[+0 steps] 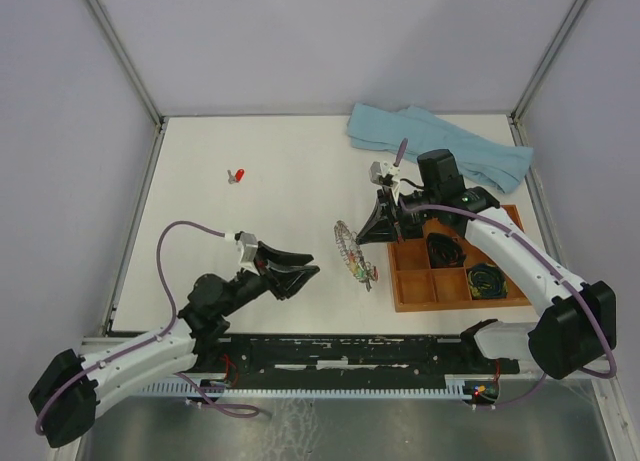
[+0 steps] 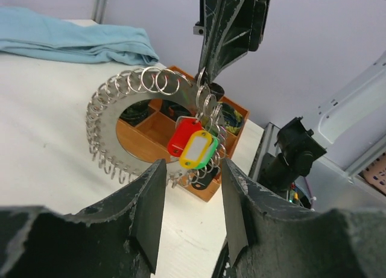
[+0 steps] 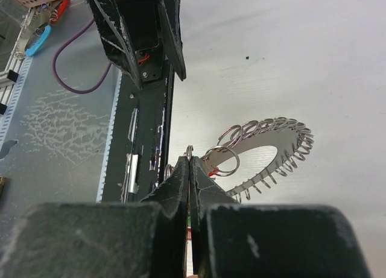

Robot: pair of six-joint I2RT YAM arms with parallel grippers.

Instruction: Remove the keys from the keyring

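The keyring (image 1: pixel 346 243) is a silvery ring fringed with small loops, standing on edge left of the wooden tray. My right gripper (image 1: pixel 366 238) is shut on its rim; in the right wrist view the gripper (image 3: pixel 190 163) pinches a loop of the keyring (image 3: pixel 274 138). In the left wrist view the keyring (image 2: pixel 104 133) carries a red tag (image 2: pixel 182 135), a green tag (image 2: pixel 200 150) and a yellow one (image 2: pixel 206 176). My left gripper (image 1: pixel 308 279) is open and empty, just left of the ring; it also shows in the left wrist view (image 2: pixel 190 190). One red-headed key (image 1: pixel 238 175) lies alone at the far left.
The wooden tray (image 1: pixel 414 287) at the right holds dark coiled bundles (image 1: pixel 443 249) in its compartments. A light blue cloth (image 1: pixel 440 146) lies at the back right. Metal frame posts stand at the table's far corners.
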